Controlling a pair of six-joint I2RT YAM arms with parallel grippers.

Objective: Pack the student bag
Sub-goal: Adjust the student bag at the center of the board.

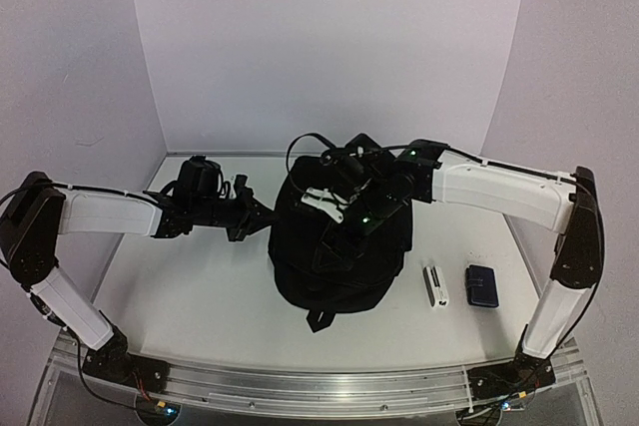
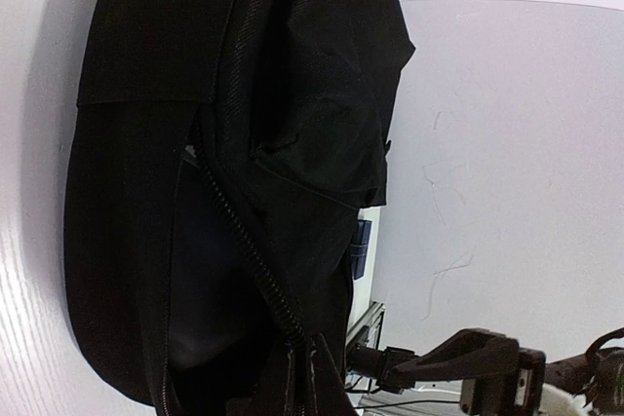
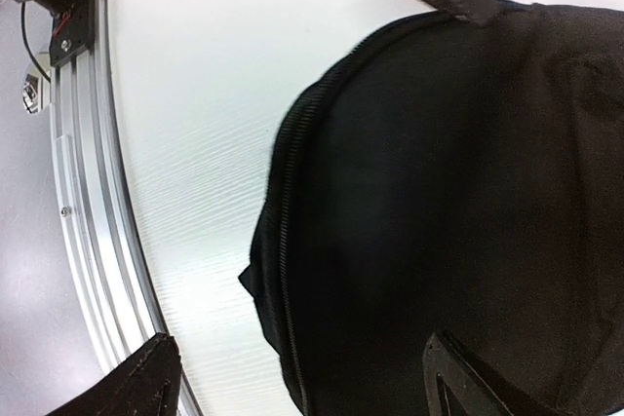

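Pale lilac walls around a white tabletop (image 1: pixel 200 296). At centre, large black soft fabric backpack (image 1: pixel 339 251), zip part open. Right gripper (image 1: pixel 329 205) over it, fingers spread wide. Left gripper (image 1: pixel 255 218) at its left flank, jaw state impossible to tell. Well right, small dark-blue case (image 1: pixel 482 284).

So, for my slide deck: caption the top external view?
Black backpack at centre, right end effector over it, dark-blue case at its right.

White arm links (image 1: pixel 100 212), black joints (image 1: pixel 30 231), green lights (image 1: pixel 366 217), black cables (image 1: pixel 308 138)
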